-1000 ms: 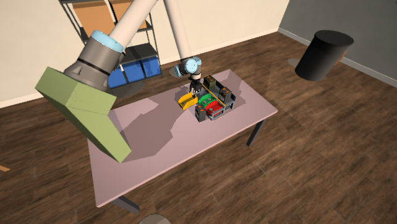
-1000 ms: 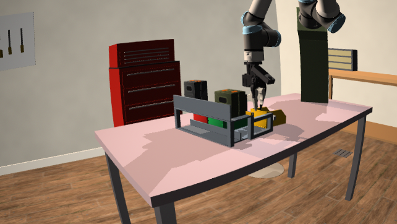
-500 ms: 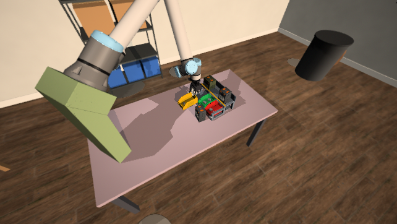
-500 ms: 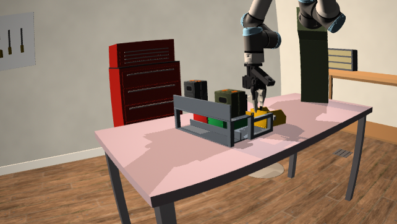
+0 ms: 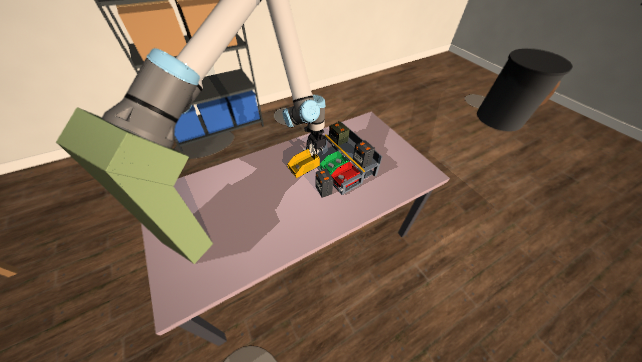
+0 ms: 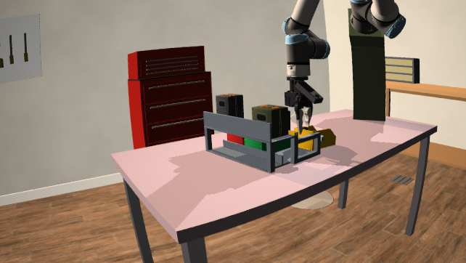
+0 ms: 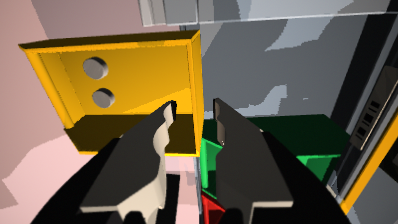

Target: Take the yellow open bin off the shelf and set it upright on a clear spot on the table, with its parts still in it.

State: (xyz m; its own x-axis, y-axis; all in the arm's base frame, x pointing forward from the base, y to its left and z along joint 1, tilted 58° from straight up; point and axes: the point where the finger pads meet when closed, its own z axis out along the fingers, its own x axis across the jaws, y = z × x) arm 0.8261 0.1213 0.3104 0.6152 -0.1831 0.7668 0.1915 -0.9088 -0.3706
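I have the gripper [image 5: 314,153] [image 6: 304,130] [image 7: 194,101] slightly open, seemingly for pinching the yellow bin [image 5: 301,163] [image 6: 328,138] [image 7: 142,75] by its wall below the fingertips.

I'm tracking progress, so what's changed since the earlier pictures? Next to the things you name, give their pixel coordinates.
The gripper [image 5: 314,152] [image 6: 305,130] [image 7: 194,101] has moved slightly down toward the yellow bin [image 5: 300,165] [image 6: 328,138] [image 7: 140,75]. Nothing was visibly taken hold of or let go. The yellow bin, green bin [image 5: 332,161] [image 6: 254,144] and red bin [image 5: 350,172] [image 6: 235,139] stayed put.
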